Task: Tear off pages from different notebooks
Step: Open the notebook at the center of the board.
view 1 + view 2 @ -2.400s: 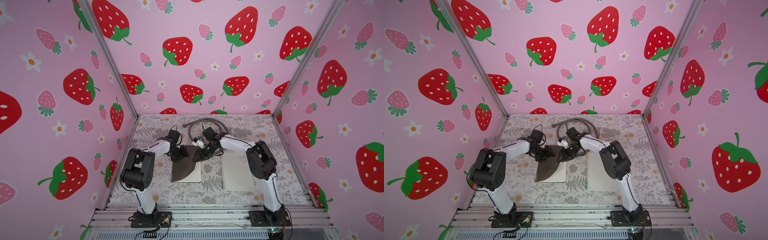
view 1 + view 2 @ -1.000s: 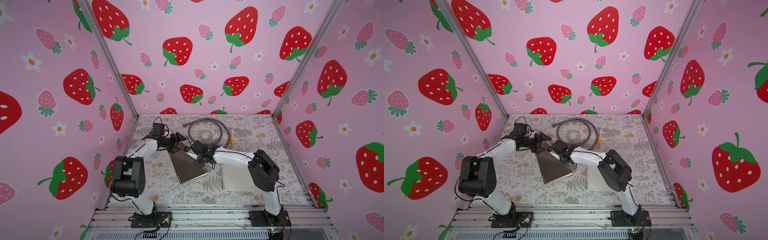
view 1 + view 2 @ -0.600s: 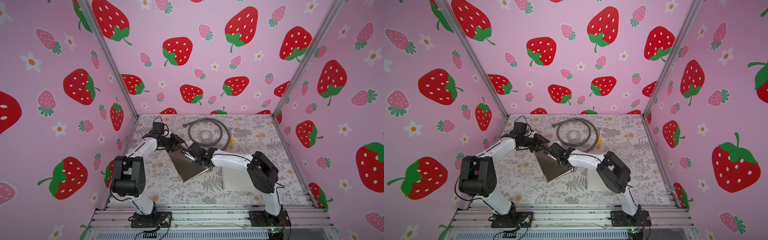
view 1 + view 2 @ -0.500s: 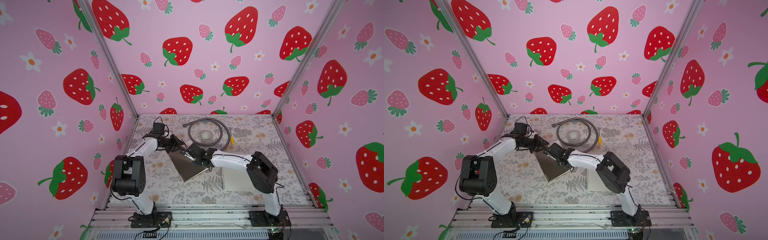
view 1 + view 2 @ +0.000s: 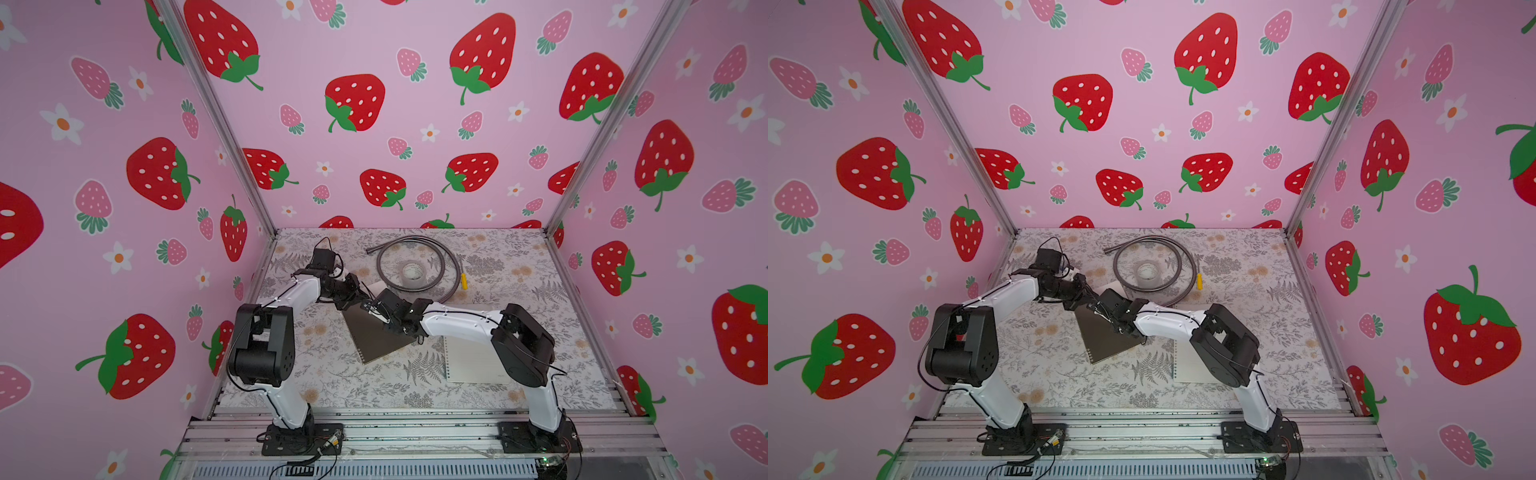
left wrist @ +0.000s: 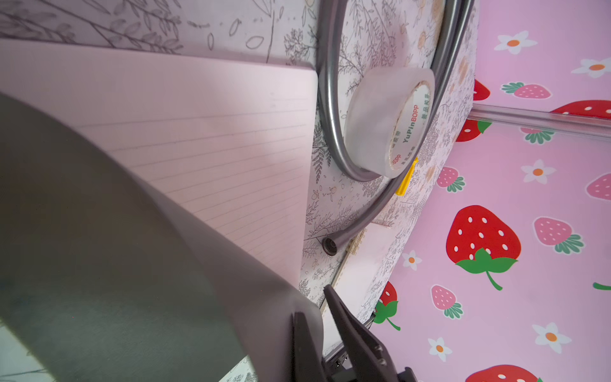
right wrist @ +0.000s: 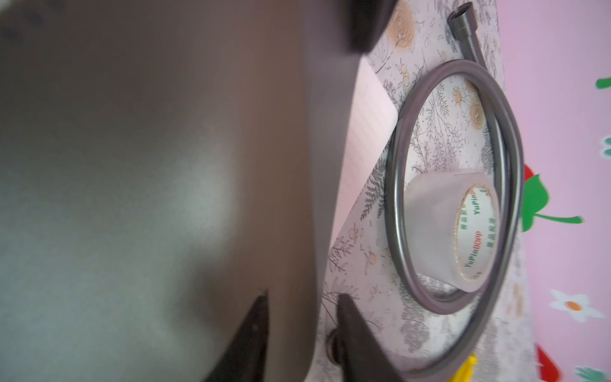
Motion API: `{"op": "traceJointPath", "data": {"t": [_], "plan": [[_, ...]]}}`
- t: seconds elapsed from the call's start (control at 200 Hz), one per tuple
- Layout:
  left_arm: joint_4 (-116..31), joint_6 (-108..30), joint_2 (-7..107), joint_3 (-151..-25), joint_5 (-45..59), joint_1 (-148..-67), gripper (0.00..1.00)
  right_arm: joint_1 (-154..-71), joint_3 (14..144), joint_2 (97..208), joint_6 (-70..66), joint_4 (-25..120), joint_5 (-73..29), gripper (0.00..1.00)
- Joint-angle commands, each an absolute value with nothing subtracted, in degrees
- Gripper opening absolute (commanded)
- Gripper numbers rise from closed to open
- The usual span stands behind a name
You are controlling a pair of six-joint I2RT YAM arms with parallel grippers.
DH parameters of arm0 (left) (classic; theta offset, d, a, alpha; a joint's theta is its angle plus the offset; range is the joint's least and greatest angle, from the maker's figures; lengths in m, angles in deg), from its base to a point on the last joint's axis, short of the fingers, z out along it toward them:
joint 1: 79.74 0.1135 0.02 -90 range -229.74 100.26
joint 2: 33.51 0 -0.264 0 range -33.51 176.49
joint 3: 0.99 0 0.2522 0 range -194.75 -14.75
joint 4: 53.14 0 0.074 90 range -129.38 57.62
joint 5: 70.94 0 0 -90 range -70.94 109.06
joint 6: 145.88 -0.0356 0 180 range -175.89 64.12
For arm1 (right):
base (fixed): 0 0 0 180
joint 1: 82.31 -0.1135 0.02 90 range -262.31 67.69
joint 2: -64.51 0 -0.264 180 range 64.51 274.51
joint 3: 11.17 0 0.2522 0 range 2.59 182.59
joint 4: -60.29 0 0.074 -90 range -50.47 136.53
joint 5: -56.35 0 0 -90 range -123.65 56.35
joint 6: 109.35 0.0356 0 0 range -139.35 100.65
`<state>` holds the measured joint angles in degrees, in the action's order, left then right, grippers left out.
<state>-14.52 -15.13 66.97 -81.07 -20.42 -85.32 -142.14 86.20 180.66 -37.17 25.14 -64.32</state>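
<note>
Both grippers at dark notebook [image 5: 380,336].
I see left gripper [image 6: 314,307] clamped on its cover, right gripper [image 7: 302,297] fingers apart astride it; tape roll [image 7: 439,225] sits inside hose loop [image 7: 392,198].

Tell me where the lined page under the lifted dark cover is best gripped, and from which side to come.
Grip the lined page at its bare corner beside the grey hose, probably. There the lifted dark cover does not hide it and the sheet's edge is free. Come from the hose side, fingers low, one sliding under the edge.
</note>
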Motion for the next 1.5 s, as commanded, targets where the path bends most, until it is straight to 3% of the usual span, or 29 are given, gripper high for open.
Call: {"op": "traceJointPath", "data": {"t": [0.0, 0.125, 0.285, 0.49, 0.68, 0.935, 1.211, 1.496], "plan": [[-14.83, -15.91, 67.14, -79.64, -20.03, -85.78, 0.0, -142.15, 82.89, 173.11, -31.73, 31.79, -61.8, 0.57], [-16.27, -15.65, 66.54, -78.88, -20.88, -85.88, 0.0, -139.07, 78.77, 165.19, -24.16, 37.95, -58.46, 0.67], [-17.68, -16.23, 64.63, -78.03, -22.13, -86.15, 0.0, -131.66, 78.2, 160.39, -11.86, 39.58, -54.51, 0.67], [-18.49, -17.71, 59.64, -77.72, -27.69, -86.33, 0.0, -122.41, 81.33, 164.32, -0.18, 34.63, -39.89, 0.66], [-15.19, -20.74, 55.2, -76.51, -30.55, -86.25, 0.0, -122.0, 84.09, 169.79, 0.18, 30.64, -35.23, 0.66], [-9.01, -24.75, 52.45, -72.09, -27.02, -85.16, 0.0, -121.99, 87.58, 175.05, -0.32, 24.92, -29.16, 0.67], [-3.12, -27.92, 51.55, -66.87, -20.96, -81.04, 0.0, -122.03, 88.71, 177.2, -1.41, 22.59, -29.56, 0.67], [-5.24, -27.12, 50.23, -65.06, -24.17, -78.03, 0.0, -124.14, 92.83, 182.0, -3.29, 19.6, -20.49, 0.68]]}}
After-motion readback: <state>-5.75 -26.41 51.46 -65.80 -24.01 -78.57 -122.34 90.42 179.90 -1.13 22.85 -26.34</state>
